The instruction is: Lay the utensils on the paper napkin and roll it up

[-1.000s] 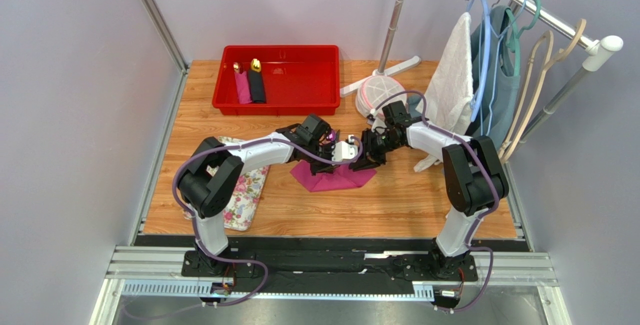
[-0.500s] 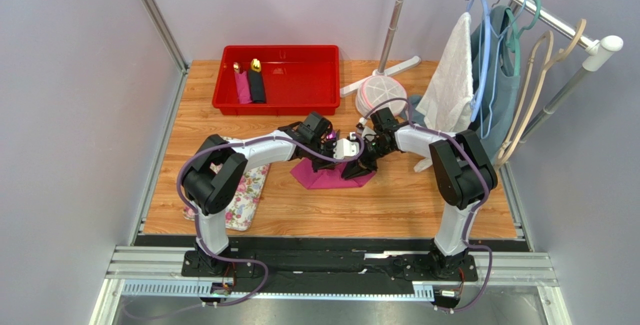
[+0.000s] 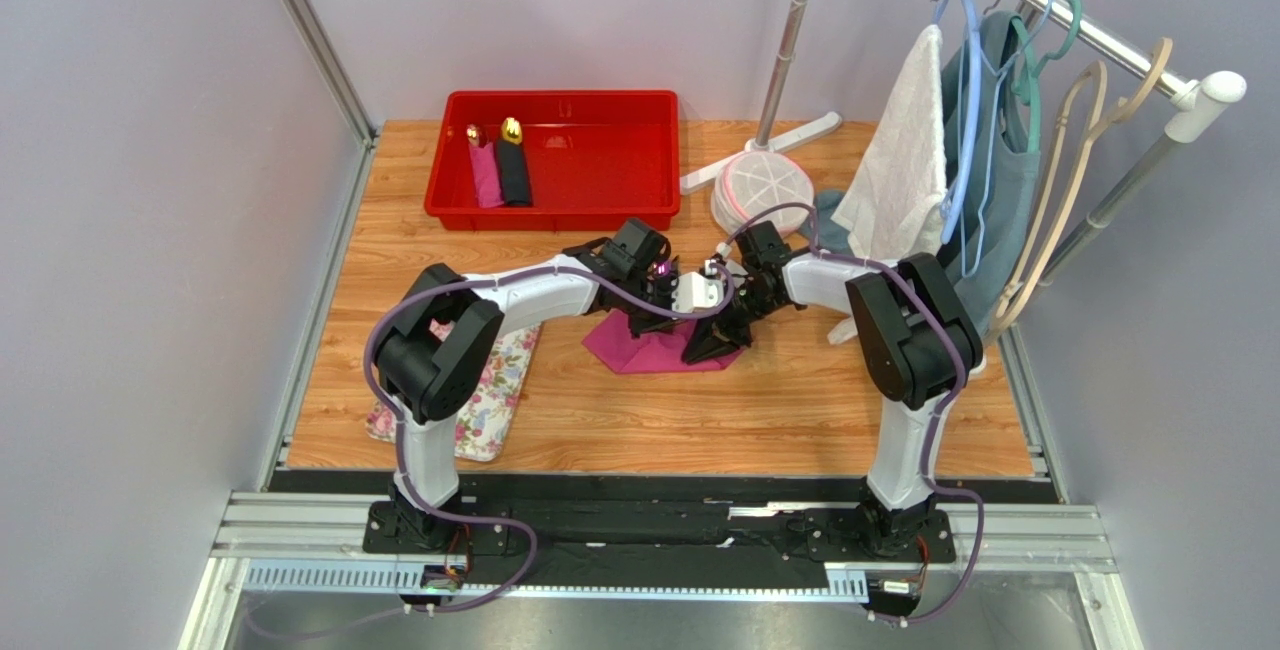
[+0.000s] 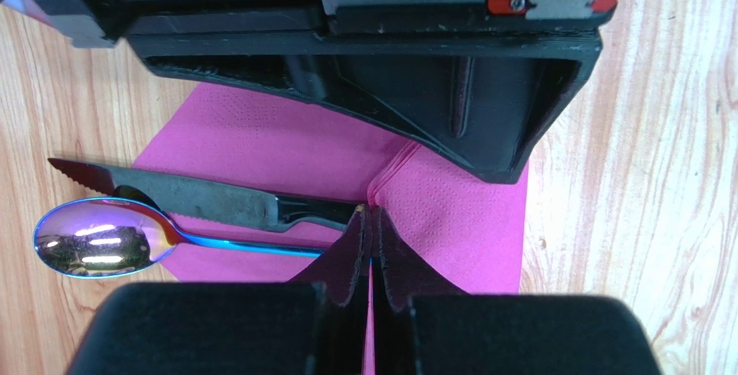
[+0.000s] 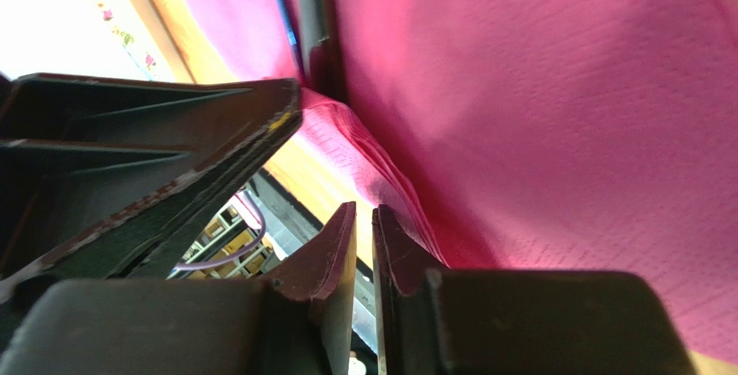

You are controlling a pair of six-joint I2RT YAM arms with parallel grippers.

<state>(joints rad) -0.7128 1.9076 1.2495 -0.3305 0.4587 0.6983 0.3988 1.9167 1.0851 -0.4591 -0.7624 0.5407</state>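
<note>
The magenta paper napkin (image 3: 661, 350) lies part-folded on the wooden table in the top view. In the left wrist view a knife (image 4: 199, 198) and a purple-blue spoon (image 4: 91, 238) of the utensils rest on the napkin (image 4: 450, 211), heads sticking out to the left. My left gripper (image 4: 372, 219) is shut on a raised fold of the napkin. My right gripper (image 5: 364, 215) hovers close opposite it, its jaws a thin slit apart with nothing between them. The napkin (image 5: 537, 115) lies against the outer side of one right finger. Both grippers (image 3: 684, 323) meet over the napkin.
A red bin (image 3: 559, 215) at the back holds a pink roll (image 3: 484, 170) and a black roll (image 3: 514, 170) with gold heads. A floral cloth (image 3: 489, 380) lies at the left. A clothes rack (image 3: 992, 110) with hangers and a towel stands at the right.
My right gripper has moved down beside the left gripper over the napkin, and its jaws have narrowed. The napkin has bunched slightly leftward.
</note>
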